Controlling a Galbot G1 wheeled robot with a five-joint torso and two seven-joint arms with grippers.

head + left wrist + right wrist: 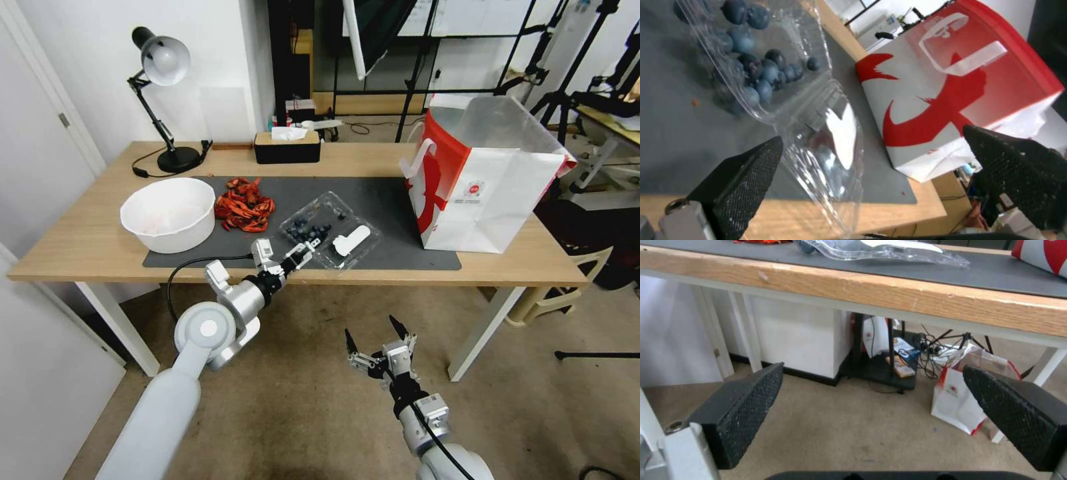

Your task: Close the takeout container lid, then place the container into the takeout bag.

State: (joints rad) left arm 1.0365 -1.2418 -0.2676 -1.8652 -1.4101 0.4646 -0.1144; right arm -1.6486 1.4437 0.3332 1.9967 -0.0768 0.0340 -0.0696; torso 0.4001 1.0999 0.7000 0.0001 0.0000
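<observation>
Your takeout container (313, 227) lies open and flat on the dark mat (387, 193), near the table's front edge, with dark blueberries (305, 231) clustered in the half toward the bowl side. The lid (348, 241), the clear half bearing the long white label (351, 240), is folded out flat beside that half, on the side toward the bag. In the left wrist view you can see the berries (760, 76) bunched against one wall of the clear tray, and the label (842, 133) showing through the lid's plastic.

Your left gripper (301, 253) sits at the container's near edge, its fingers spread apart with nothing between them; from the wrist view, the lid's clear rim lies between the two black pads (742, 180), and you cannot tell whether either one touches it.

The takeout bag (487, 180) stands upright and open at the right end of the mat, well apart from the container, its red side panel and white strap handle (419, 157) facing the box.

To the left of the container you have a heap of red-orange strips (244, 205), then a white round bowl (168, 213). A black tissue box (287, 145) and a desk lamp (160, 93) stand along the back of the table (80, 247).

Your right gripper (377, 341) hangs below the table's edge, over the floor, fingers released and wide, holding nothing.
</observation>
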